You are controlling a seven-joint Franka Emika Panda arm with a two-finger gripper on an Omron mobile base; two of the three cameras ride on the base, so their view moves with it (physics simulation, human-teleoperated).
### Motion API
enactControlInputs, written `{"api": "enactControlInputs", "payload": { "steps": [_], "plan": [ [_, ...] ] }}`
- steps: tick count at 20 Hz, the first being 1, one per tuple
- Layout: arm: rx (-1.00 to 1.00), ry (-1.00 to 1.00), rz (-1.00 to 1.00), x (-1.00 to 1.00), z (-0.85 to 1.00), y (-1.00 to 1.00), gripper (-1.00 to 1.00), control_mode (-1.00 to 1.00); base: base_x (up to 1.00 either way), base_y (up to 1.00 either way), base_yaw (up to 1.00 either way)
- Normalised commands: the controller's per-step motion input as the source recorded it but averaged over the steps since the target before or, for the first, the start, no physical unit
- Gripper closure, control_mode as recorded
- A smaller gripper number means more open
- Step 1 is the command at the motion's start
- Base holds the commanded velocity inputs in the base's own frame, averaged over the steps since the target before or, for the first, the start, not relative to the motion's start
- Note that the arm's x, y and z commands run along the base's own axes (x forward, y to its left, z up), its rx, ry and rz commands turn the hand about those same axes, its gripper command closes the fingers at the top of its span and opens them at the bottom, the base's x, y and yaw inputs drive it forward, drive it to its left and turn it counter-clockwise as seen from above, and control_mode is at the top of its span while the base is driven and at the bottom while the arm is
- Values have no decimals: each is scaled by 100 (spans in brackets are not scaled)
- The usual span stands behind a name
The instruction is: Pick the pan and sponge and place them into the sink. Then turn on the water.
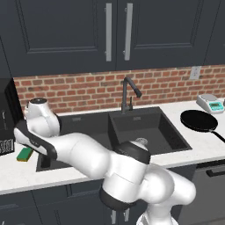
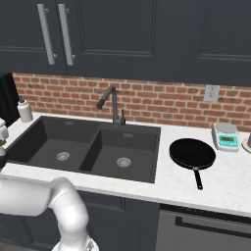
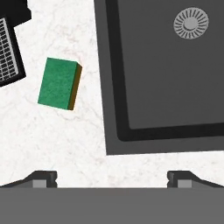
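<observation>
White marble tabletop (image 2: 230,181) runs around the black double-basin sink (image 2: 147,135), and nothing is done yet. Both basins lie bare, and no water runs from the gooseneck faucet (image 2: 110,100). The green sponge (image 3: 59,83) lies left of the sink; the pan (image 2: 192,153) sits right of it. Above the sponge side, the claw (image 3: 112,178) stands with jaws wide apart, holding nothing.

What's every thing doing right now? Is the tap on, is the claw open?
Two-finger claw: open, holding nothing.
Small green rectangular sponge: lying flat on the white counter, left of the sink.
Round black frying pan: on the counter, right of the sink.
Matte black double-basin sink: both basins empty.
Dark gooseneck faucet: off, no water running.
</observation>
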Motion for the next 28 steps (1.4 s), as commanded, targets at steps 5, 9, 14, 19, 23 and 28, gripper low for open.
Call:
{"api": "enactControlInputs", "payload": {
  "steps": [5, 9, 14, 19, 23, 28],
  "plan": [
    [0, 0, 0, 2, -24, 38, -100, -100, 0, 0, 0],
    [0, 0, 0, 16, -15, 28, -100, -100, 0, 0, 0],
    [0, 0, 0, 22, -2, 14, -100, -100, 0, 0, 0],
    [0, 0, 0, 23, -7, 13, -100, -100, 0, 0, 0],
    [0, 3, 0, 16, -19, 8, -100, -100, 0, 0, 0],
    [0, 1, 0, 3, -26, 8, -100, -100, 0, 0, 0]
  ]
}}
